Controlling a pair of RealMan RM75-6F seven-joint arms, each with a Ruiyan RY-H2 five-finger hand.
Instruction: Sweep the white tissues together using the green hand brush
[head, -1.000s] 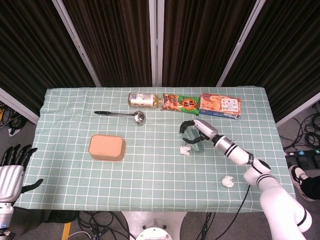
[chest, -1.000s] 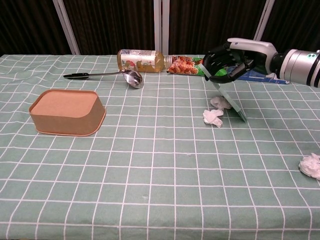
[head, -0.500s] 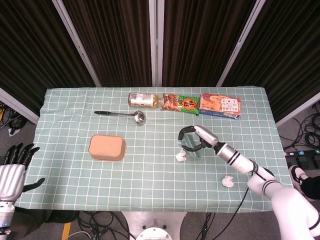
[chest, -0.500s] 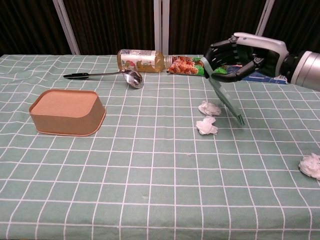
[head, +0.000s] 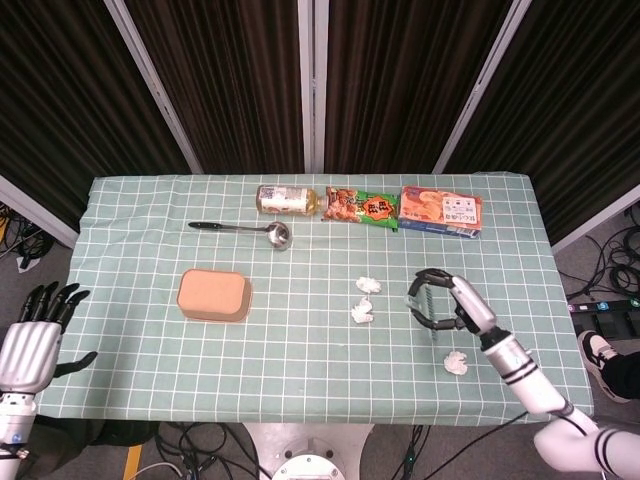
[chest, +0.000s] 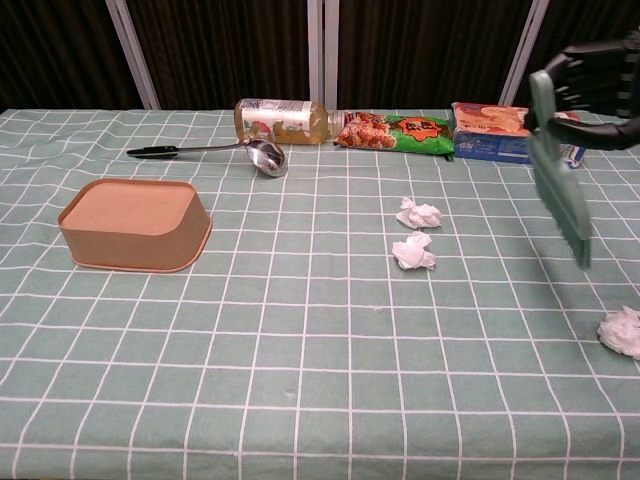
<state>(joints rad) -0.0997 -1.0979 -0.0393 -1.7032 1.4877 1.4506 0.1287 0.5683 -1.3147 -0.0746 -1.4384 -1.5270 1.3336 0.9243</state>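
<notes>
Two white tissues (head: 367, 286) (head: 360, 312) lie close together near the table's middle, also seen in the chest view (chest: 418, 213) (chest: 413, 252). A third tissue (head: 456, 362) (chest: 622, 330) lies apart near the front right edge. My right hand (head: 441, 303) (chest: 598, 83) grips the handle of the green hand brush (chest: 560, 186), which hangs bristles-down above the cloth between the pair and the lone tissue, touching neither. My left hand (head: 35, 338) hangs off the table's left edge with fingers spread and nothing in it.
A tan box (head: 214, 294) sits left of centre. Along the back lie a metal ladle (head: 240, 229), a bottle on its side (head: 285, 199), a green snack packet (head: 362, 208) and an orange carton (head: 440, 210). The checked cloth (head: 300, 340) covers the table.
My right hand has carried the brush rightward and toward the front, away from the two tissues, which it pushed slightly left. The left hand barely moved.
</notes>
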